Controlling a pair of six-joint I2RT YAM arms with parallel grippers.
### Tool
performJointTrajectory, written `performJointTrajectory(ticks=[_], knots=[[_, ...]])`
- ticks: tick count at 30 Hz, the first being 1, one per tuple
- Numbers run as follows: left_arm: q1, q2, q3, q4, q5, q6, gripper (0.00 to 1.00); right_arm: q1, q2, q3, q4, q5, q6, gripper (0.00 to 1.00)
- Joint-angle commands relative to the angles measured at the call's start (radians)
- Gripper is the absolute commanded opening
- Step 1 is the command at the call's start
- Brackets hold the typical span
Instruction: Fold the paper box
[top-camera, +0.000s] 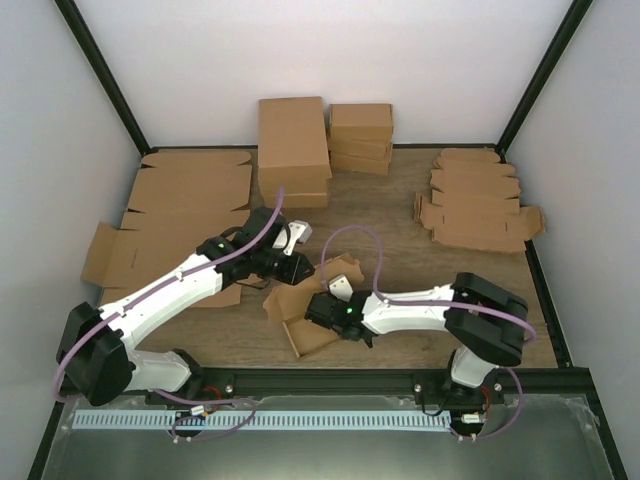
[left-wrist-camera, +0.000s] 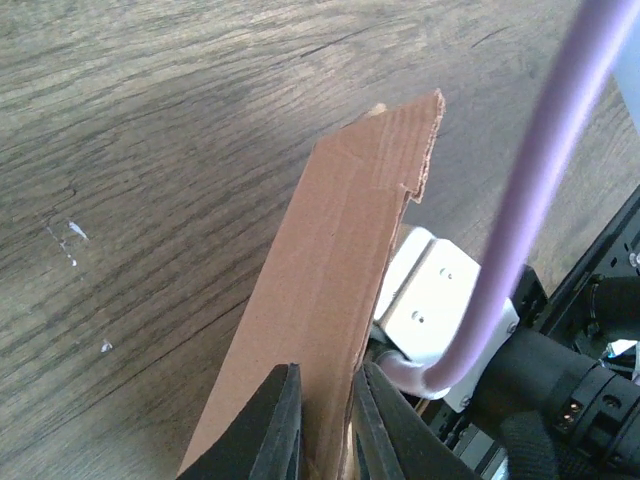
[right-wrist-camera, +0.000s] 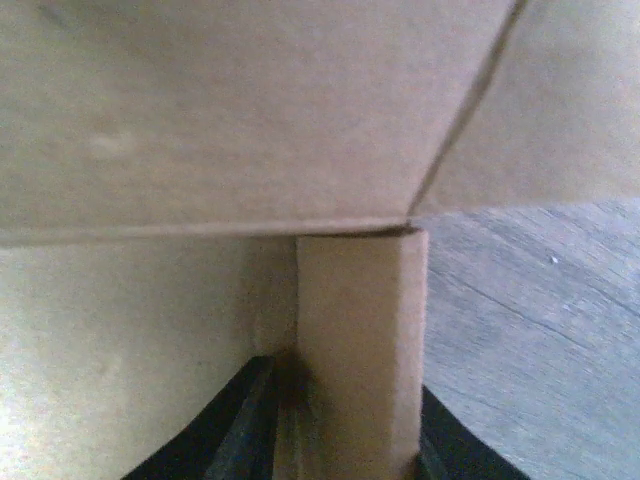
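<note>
The paper box (top-camera: 290, 303) is a small brown cardboard piece, partly folded, lying near the middle of the table between both arms. My left gripper (top-camera: 292, 268) reaches it from the left. In the left wrist view a long flap (left-wrist-camera: 340, 250) runs up from between the dark fingers (left-wrist-camera: 285, 425), and the left gripper (left-wrist-camera: 328, 420) is opening around it. My right gripper (top-camera: 322, 305) comes in from the right. In the right wrist view the right gripper (right-wrist-camera: 340, 440) is open around a narrow upright cardboard strip (right-wrist-camera: 360, 340) under a larger panel (right-wrist-camera: 230, 110).
Two stacks of folded brown boxes (top-camera: 293, 150) (top-camera: 360, 135) stand at the back. Large flat cardboard sheets (top-camera: 190, 190) lie at the left, and a pile of flat die-cut pieces (top-camera: 475, 205) at the right. The right arm's white wrist (left-wrist-camera: 435, 300) sits close beside the flap.
</note>
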Motion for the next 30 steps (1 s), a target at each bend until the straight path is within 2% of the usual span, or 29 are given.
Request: performJointTrajectory(ticks=[1, 6, 10, 14, 16, 24, 26, 30], knots=[[-0.005, -0.007, 0.018, 0.003, 0.037, 0.000, 0.17, 0.018, -0.087, -0.031, 0.133, -0.085, -0.028, 0.33], [-0.005, -0.016, 0.030, 0.000, 0.050, 0.009, 0.21, 0.011, -0.170, -0.031, 0.172, -0.192, -0.089, 0.46], [-0.005, -0.019, 0.043, -0.010, 0.049, 0.008, 0.36, -0.021, -0.208, -0.023, 0.160, -0.253, -0.120, 0.51], [-0.005, -0.030, 0.040, -0.005, 0.054, -0.001, 0.45, -0.048, -0.279, -0.031, 0.155, -0.291, -0.133, 0.60], [-0.005, -0.036, 0.038, -0.004, 0.055, -0.003, 0.46, -0.059, -0.305, -0.036, 0.143, -0.296, -0.125, 0.62], [-0.007, -0.163, 0.067, -0.088, 0.023, -0.021, 0.66, -0.105, -0.409, -0.062, 0.132, -0.326, -0.130, 0.61], [-0.006, -0.212, 0.071, -0.141, -0.004, -0.028, 0.69, -0.140, -0.464, -0.081, 0.152, -0.376, -0.187, 0.67], [-0.006, -0.316, 0.059, -0.260, -0.089, -0.068, 0.76, -0.233, -0.617, -0.129, 0.213, -0.492, -0.333, 0.91]])
